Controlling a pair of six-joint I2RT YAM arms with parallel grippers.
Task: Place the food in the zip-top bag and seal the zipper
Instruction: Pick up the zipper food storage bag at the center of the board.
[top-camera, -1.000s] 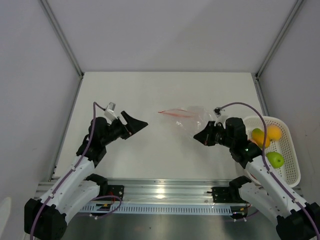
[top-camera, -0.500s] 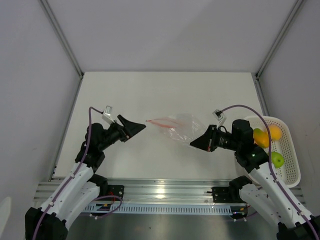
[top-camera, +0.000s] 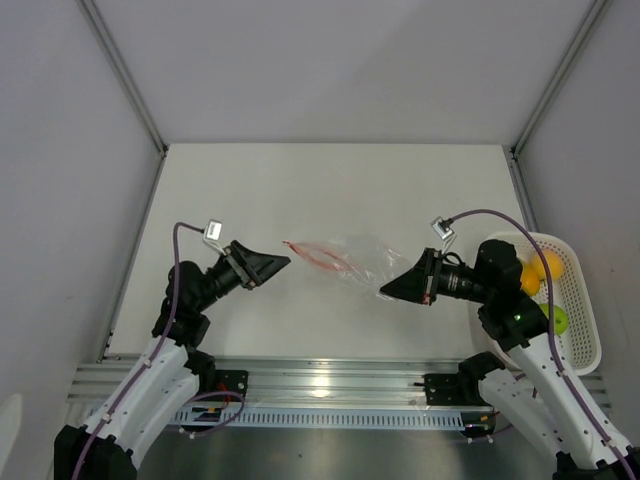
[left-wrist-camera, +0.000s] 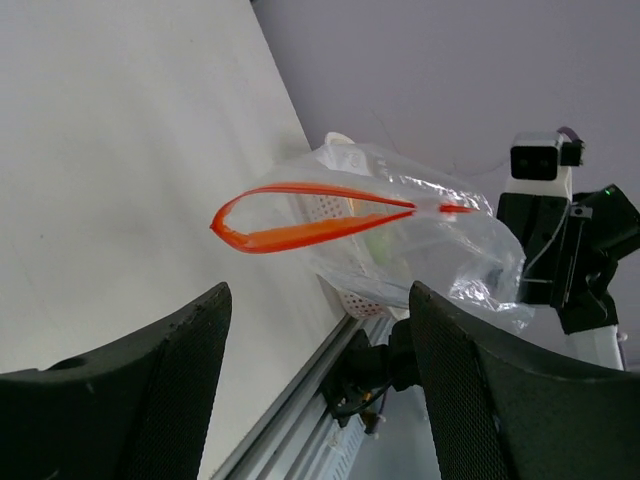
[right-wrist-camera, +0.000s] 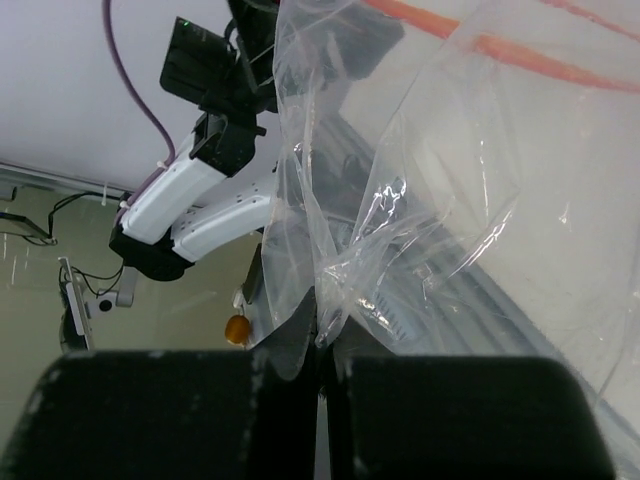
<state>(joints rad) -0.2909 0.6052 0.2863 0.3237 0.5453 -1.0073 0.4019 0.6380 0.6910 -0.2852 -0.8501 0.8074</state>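
Right wrist view: the right gripper (right-wrist-camera: 320, 352) has its two fingers pressed together on a bunched fold of the one zip-top bag (right-wrist-camera: 430, 200), so it is clamped on the clear plastic at the end away from the mouth. The crinkled film fans up and out from that pinch. Two stretches of the orange-red zipper (right-wrist-camera: 520, 50) run across the top right.

In the left wrist view, the left gripper (left-wrist-camera: 318, 300) has its two fingers (left-wrist-camera: 150, 390) spread wide with nothing between them. The bag's mouth faces it, a little way beyond the fingertips and not touching them. The zipper strip there forms one open loop, so the mouth is unsealed.

From the top external camera, the bag (top-camera: 358, 262) stretches between the two grippers. Its bottom is at the right gripper's tip and its orange-red mouth is near the left gripper's tip. I cannot tell whether the bag touches the table (top-camera: 330, 190).

The food is not in the bag. Three pieces show in the one white mesh basket (top-camera: 586, 345) at the right edge of the table, partly hidden behind the right arm. Two are yellow-orange fruits (top-camera: 548, 264) and one is a lime green fruit (top-camera: 559, 320).
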